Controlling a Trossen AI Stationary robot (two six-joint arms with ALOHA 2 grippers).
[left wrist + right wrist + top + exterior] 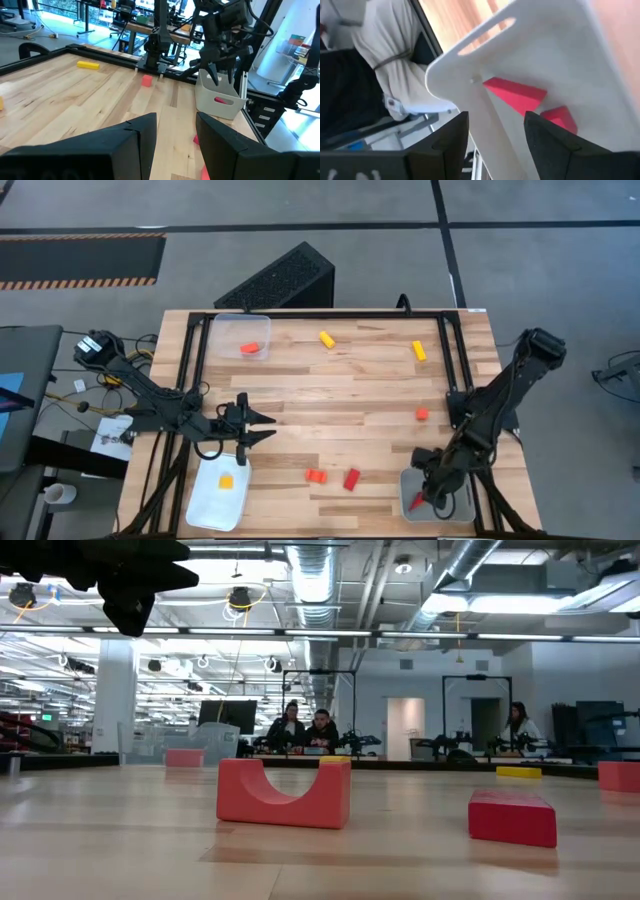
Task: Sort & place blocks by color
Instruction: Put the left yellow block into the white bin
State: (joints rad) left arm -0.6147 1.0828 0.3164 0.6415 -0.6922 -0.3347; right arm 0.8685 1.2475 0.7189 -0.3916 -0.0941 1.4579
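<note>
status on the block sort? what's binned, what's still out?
Binned: one yellow block in the near-left tray, one orange in the far-left tray, red pieces in the near-right tray. Right hand hovers open over that tray; left hand open, empty. Still loose: two yellow, two orange, one red.

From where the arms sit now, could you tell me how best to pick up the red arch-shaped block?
Take the red arch block from straight above, gripper fingers on its two flat long faces across the thin middle. It rests on its flat base with the curved cutout facing up, so the faces offer flat surfaces.
</note>
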